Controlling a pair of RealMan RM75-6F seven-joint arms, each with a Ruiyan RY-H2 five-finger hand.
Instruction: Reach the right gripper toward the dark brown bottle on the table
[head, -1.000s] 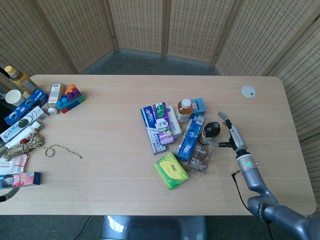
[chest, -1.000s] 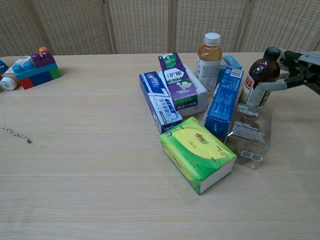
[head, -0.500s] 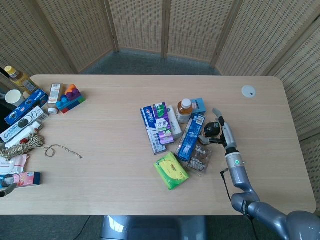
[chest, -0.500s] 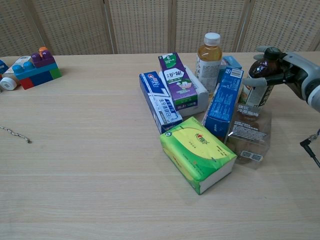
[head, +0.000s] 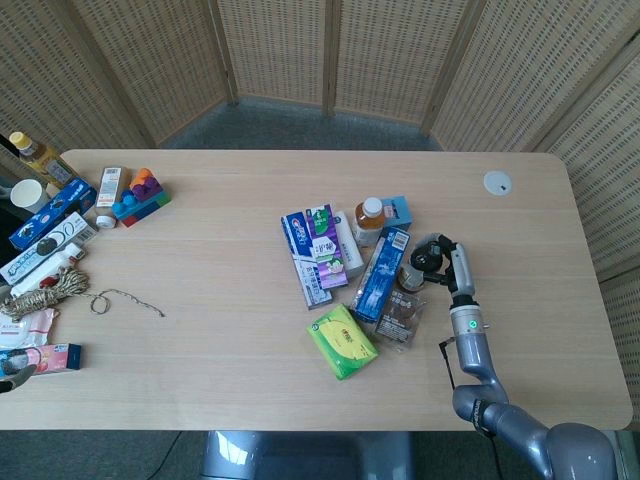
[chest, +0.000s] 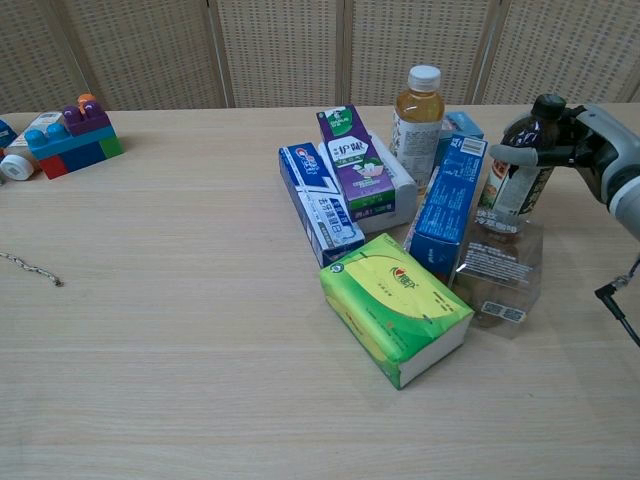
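The dark brown bottle (chest: 512, 188) stands upright at the right end of a cluster of goods, behind a clear snack packet (chest: 498, 266). In the head view the bottle (head: 422, 266) is partly covered by my right hand (head: 447, 262). My right hand (chest: 572, 142) has come in from the right, and its fingers (chest: 518, 152) wrap around the bottle's shoulder below the cap. Only a grey sliver of my left hand (head: 8, 376) shows at the left edge of the head view, and its fingers are hidden.
Left of the bottle lean a blue box (chest: 447, 195), an orange-drink bottle (chest: 418, 110), toothpaste boxes (chest: 318, 205) and a green tissue pack (chest: 395, 305). Building blocks (chest: 70, 135) and packets (head: 40, 230) crowd the left end. A white disc (head: 497, 182) lies far right.
My right hand has moved left from beside the bottle onto it, and its fingers have curled around the bottle's shoulder. The bottle still stands in place.
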